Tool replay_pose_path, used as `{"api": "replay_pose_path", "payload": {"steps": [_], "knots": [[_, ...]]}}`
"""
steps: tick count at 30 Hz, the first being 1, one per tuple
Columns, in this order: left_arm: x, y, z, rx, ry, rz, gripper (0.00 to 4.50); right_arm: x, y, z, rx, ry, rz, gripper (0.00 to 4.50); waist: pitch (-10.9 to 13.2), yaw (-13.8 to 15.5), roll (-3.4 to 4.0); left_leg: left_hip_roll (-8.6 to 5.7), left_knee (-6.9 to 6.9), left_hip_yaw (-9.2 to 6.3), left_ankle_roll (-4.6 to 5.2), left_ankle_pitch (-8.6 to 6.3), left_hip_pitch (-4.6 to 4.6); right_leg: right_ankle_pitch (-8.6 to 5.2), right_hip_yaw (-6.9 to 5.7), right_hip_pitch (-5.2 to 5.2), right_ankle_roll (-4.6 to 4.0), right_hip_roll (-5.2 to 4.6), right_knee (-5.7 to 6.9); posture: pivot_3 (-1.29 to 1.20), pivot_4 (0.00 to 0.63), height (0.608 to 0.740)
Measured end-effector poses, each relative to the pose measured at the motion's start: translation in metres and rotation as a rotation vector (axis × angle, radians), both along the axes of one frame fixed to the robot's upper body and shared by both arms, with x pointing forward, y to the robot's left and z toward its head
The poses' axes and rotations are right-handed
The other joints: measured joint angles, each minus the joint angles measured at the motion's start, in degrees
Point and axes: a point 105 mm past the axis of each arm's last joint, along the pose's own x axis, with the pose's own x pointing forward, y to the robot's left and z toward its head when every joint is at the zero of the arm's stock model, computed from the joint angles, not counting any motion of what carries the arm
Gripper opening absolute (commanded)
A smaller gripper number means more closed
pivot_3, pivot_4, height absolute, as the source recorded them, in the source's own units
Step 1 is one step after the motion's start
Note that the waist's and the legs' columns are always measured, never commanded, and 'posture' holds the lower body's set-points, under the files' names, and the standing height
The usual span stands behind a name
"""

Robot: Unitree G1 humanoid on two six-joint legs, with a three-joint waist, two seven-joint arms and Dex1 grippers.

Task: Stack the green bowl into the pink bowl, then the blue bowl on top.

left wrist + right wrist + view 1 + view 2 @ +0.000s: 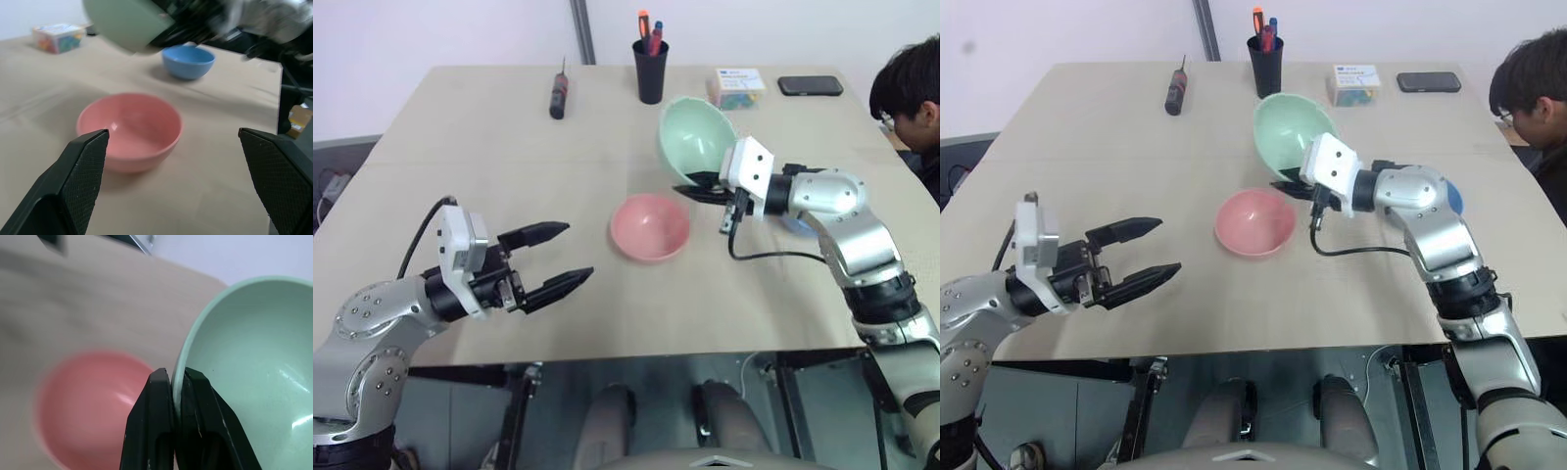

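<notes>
The green bowl [695,137] is pinched by its rim in the right gripper [703,186] and held tilted in the air, seemingly just above the far edge of the pink bowl [649,226], which rests upright on the table [489,166]; the blue bowl [188,61] is seen beyond, while the left gripper [558,257] is spread wide near the pink bowl

The green bowl [695,137] hangs tilted behind the pink bowl [649,226], blue bowl [188,61] right.
</notes>
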Motion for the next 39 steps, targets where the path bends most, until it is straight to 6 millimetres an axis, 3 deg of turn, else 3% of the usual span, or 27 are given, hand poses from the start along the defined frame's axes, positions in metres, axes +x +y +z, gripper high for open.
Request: {"api": "replay_pose_path", "payload": {"steps": [3, 4, 7, 11, 13, 14, 17, 19, 21, 23, 24, 29, 30, 31, 32, 33, 35, 37, 39], "knots": [[0.002, 0.004, 0.001, 0.01, -0.002, 0.002, 4.5, -0.012, 0.014, -0.016, -0.016, 0.066, 0.036, 0.05, 0.0, 0.05, 0.0, -0.03, 0.0, 0.06, 0.0, 0.0, 0.0, 0.0, 0.0, 0.0, 0.0, -0.01, 0.01, 0.0, 0.15, 0.74], [0.003, 0.004, 0.002, 0.012, -0.008, 0.002, 4.5, -0.011, 0.017, -0.022, -0.028, 0.077, 0.027, 0.75, 0.0, 0.04, 0.0, -0.03, 0.0, 0.1, 0.0, 0.0, 0.0, 0.0, 0.01, -0.01, 0.0, -0.01, 0.01, 0.0, 0.15, 0.74], [0.007, 0.007, 0.006, 0.021, -0.03, 0.006, 4.5, -0.008, 0.026, -0.035, -0.037, 0.114, 0.004, 1.7, 0.0, -0.08, 0.0, -0.03, 0.0, 0.2, -0.01, 0.0, 0.0, 0.0, 0.0, -0.02, 0.0, 0.01, 0.02, 0.0, 0.15, 0.74], [0.01, 0.009, 0.007, 0.024, -0.034, 0.008, 4.5, -0.001, 0.025, -0.05, -0.067, 0.146, -0.04, 3.69, 0.0, -0.06, 0.0, -0.03, -0.02, 0.22, 0.0, 0.0, -0.07, 0.0, -0.01, -0.04, 0.0, 0.0, -0.04, 0.0, 0.15, 0.74], [0.012, 0.008, 0.007, 0.021, -0.035, 0.002, 4.5, -0.001, 0.024, -0.051, -0.069, 0.148, -0.048, 4.4, 0.0, -0.07, 0.0, -0.03, -0.02, 0.21, 0.0, 0.0, -0.07, 0.0, 0.0, -0.05, 0.0, 0.0, -0.03, 0.0, 0.15, 0.74], [0.013, 0.006, 0.008, 0.021, -0.04, -0.005, 4.5, 0.0, 0.022, -0.049, -0.051, 0.15, -0.063, 4.49, 0.01, -0.05, 0.0, -0.03, -0.02, 0.2, 0.0, 0.0, -0.08, 0.0, -0.01, -0.05, 0.0, 0.0, -0.03, 0.0, 0.15, 0.74], [0.015, 0.0, 0.011, 0.02, -0.056, -0.03, 4.5, 0.001, 0.007, -0.026, 0.061, 0.136, -0.13, 4.49, 0.01, 0.13, 0.0, -0.04, -0.02, 0.16, 0.0, 0.0, -0.11, 0.0, -0.02, -0.06, 0.0, -0.01, -0.03, 0.0, 0.15, 0.74], [0.016, -0.006, 0.012, 0.017, -0.057, -0.054, 4.5, 0.002, -0.016, 0.0, 0.142, 0.083, -0.219, 4.49, 0.0, 0.18, -0.02, -0.04, -0.02, 0.16, 0.0, 0.0, -0.09, 0.0, -0.01, -0.06, 0.01, -0.01, -0.04, 0.0, 0.15, 0.74], [0.017, -0.011, 0.013, 0.018, -0.061, -0.082, 4.5, 0.005, -0.04, 0.004, 0.157, 0.07, -0.326, 4.49, -0.01, 0.5, -0.03, -0.04, -0.02, 0.18, 0.0, 0.0, -0.1, 0.0, -0.05, -0.04, 0.0, -0.01, -0.05, 0.0, 0.15, 0.74], [0.017, -0.017, 0.015, 0.021, -0.069, -0.119, 4.5, 0.012, -0.069, -0.002, 0.146, 0.075, -0.471, 4.49, -0.02, 1.07, -0.04, -0.06, -0.02, 0.24, 0.0, 0.0, -0.12, -0.01, -0.07, -0.04, 0.0, -0.01, -0.07, 0.0, 0.15, 0.74], [0.017, -0.023, 0.016, 0.024, -0.075, -0.15, 4.5, 0.019, -0.093, -0.013, 0.114, 0.084, -0.592, 4.49, -0.02, 1.21, -0.04, -0.07, -0.02, 0.29, 0.0, 0.0, -0.11, -0.01, -0.04, -0.04, 0.0, -0.01, -0.08, 0.0, 0.15, 0.74], [0.014, -0.044, 0.015, 0.039, -0.066, -0.287, 4.5, 0.045, -0.146, -0.06, 0.037, 0.157, -0.868, 4.49, -0.01, 0.33, -0.04, -0.02, -0.05, 0.48, 0.0, 0.0, -0.01, -0.01, 0.2, -0.07, 0.0, 0.11, -0.01, 0.0, 0.15, 0.74], [0.014, -0.048, 0.017, 0.044, -0.073, -0.313, 4.5, 0.053, -0.162, -0.081, 0.011, 0.206, -0.941, 4.09, -0.01, 0.18, -0.03, -0.02, -0.05, 0.52, 0.0, 0.0, -0.02, 0.0, 0.24, -0.09, 0.0, 0.11, -0.01, 0.0, 0.15, 0.74], [0.014, -0.048, 0.018, 0.045, -0.075, -0.317, 4.5, 0.054, -0.164, -0.085, 0.007, 0.216, -0.951, 3.97, -0.01, 0.09, -0.02, -0.02, -0.06, 0.53, 0.0, 0.0, -0.05, 0.0, 0.26, -0.11, 0.01, 0.11, -0.01, 0.0, 0.15, 0.74], [0.015, -0.049, 0.02, 0.045, -0.081, -0.321, 4.5, 0.058, -0.169, -0.094, -0.006, 0.23, -0.965, 3.48, 0.0, -0.3, -0.02, -0.01, -0.09, 0.56, 0.0, 0.0, -0.05, 0.0, 0.31, -0.14, 0.01, 0.11, -0.03, 0.0, 0.15, 0.74], [0.016, -0.048, 0.021, 0.045, -0.085, -0.321, 4.5, 0.06, -0.171, -0.097, -0.007, 0.237, -0.97, 3.05, 0.0, -0.42, -0.02, -0.01, -0.12, 0.6, 0.0, 0.0, -0.05, 0.0, 0.34, -0.15, 0.01, 0.11, -0.04, 0.0, 0.15, 0.74], [0.016, -0.048, 0.021, 0.045, -0.085, -0.323, 4.5, 0.063, -0.173, -0.098, -0.007, 0.241, -0.972, 2.63, 0.0, -0.54, -0.02, -0.01, -0.16, 0.63, 0.0, 0.0, -0.04, 0.0, 0.37, -0.17, 0.01, 0.11, -0.07, 0.0, 0.15, 0.74], [0.016, -0.048, 0.021, 0.045, -0.083, -0.322, 4.5, 0.066, -0.173, -0.095, -0.003, 0.229, -0.969, 1.63, 0.0, -0.51, -0.02, -0.01, -0.17, 0.63, 0.0, 0.0, -0.05, 0.0, 0.37, -0.2, 0.02, 0.11, -0.06, 0.0, 0.15, 0.74], [0.016, -0.047, 0.019, 0.045, -0.078, -0.32, 4.5, 0.068, -0.172, -0.092, 0.001, 0.212, -0.963, 1.08, 0.0, -0.46, -0.02, -0.01, -0.18, 0.63, 0.0, 0.0, -0.05, 0.0, 0.37, -0.2, 0.02, 0.11, -0.06, 0.0, 0.15, 0.74]]}}
